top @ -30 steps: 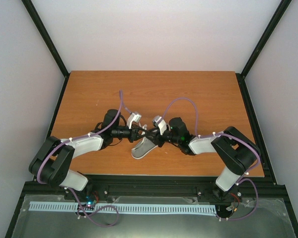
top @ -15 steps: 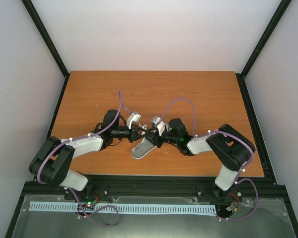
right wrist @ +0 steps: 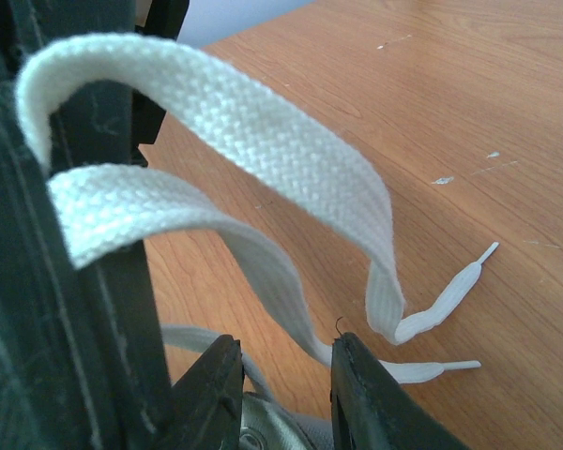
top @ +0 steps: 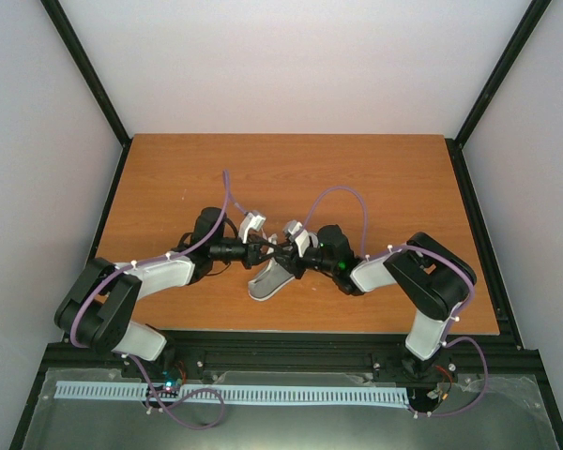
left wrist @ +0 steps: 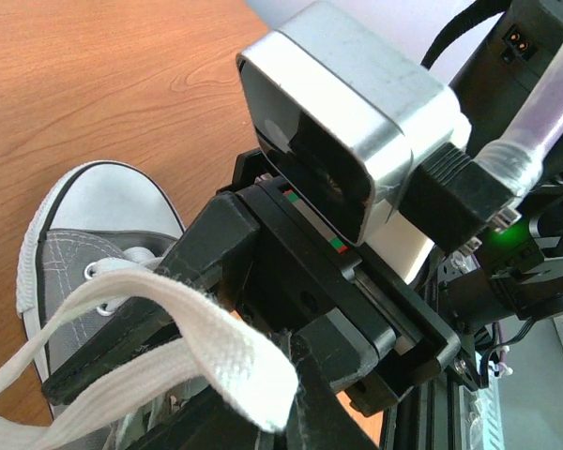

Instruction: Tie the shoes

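Nothing fancy here: the small grey canvas sneaker [top: 267, 281], with its smooth white rubber toe cap and white sole rim, is sat close to the middle of the near edge of the wood-grain brown surface [top: 375, 178]. Both arms are brought together right over it.

The left gripper [top: 261, 247] is clamped tight on a fold of the flat white woven lace [left wrist: 197, 342], so a soft rounded loop is left sticking out. The right gripper [right wrist: 281, 375] is only narrowly parted, and a strand of lace is seen running down between its matte black fingers [right wrist: 206, 389].

The coarse basket weave of the lace is shown up close. Its stiff plastic-tipped ends [right wrist: 450, 291] are laid on the bare surface beside the shoe. The rounded silver-grey camera housing [left wrist: 342, 141] on the right wrist is crowded in close to the left gripper.
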Available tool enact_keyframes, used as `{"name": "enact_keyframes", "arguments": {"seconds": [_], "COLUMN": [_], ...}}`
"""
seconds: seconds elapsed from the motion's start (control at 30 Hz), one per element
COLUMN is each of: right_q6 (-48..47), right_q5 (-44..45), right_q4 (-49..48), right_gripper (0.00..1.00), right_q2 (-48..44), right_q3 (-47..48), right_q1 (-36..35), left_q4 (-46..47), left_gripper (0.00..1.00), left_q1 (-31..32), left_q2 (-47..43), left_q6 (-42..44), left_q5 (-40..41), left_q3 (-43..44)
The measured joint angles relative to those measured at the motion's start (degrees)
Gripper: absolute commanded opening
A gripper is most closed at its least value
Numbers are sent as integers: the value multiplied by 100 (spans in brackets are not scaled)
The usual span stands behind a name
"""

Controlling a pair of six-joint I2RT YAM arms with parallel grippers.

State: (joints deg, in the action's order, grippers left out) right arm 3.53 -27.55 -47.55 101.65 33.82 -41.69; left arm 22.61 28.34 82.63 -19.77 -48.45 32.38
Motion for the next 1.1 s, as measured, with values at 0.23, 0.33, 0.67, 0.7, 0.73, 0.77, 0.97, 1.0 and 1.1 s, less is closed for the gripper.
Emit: {"name": "enact_keyframes", "arguments": {"seconds": [0.23, 0.33, 0.67, 0.7, 0.73, 0.77, 0.97, 1.0, 1.1], "right_q6": [79, 111, 234, 236, 245, 269, 280, 275, 234], "right_q5": [181, 260, 400, 426, 452, 501, 861, 911, 1060], "right_q4": [-140, -177, -208, -192, -177, -170, -179, -166, -85], "right_gripper": [23, 22, 5, 3, 3, 3, 3, 3, 3], "right_q2": [79, 79, 63, 48, 31, 2, -348, -435, -634], "right_q3": [24, 24, 24, 20, 13, 7, -31, -72, -190], "right_q1": [-37, -46, -76, -85, -85, -83, -76, -76, -76], "left_q4": [52, 90, 149, 151, 153, 138, 4, -2, -2], "left_gripper": [1, 1, 1, 1, 1, 1, 1, 1, 1], "left_q1": [-11, -17, -24, -24, -22, -22, 7, 7, 7], "left_q2": [0, 0, 0, 0, 0, 0, 2, 2, 2], "left_q6": [0, 0, 2, 2, 2, 2, 4, 4, 4], "left_q5": [28, 39, 96, 103, 105, 94, 11, 11, 15], "left_q3": [0, 0, 0, 0, -2, -4, -116, -118, -118]}}
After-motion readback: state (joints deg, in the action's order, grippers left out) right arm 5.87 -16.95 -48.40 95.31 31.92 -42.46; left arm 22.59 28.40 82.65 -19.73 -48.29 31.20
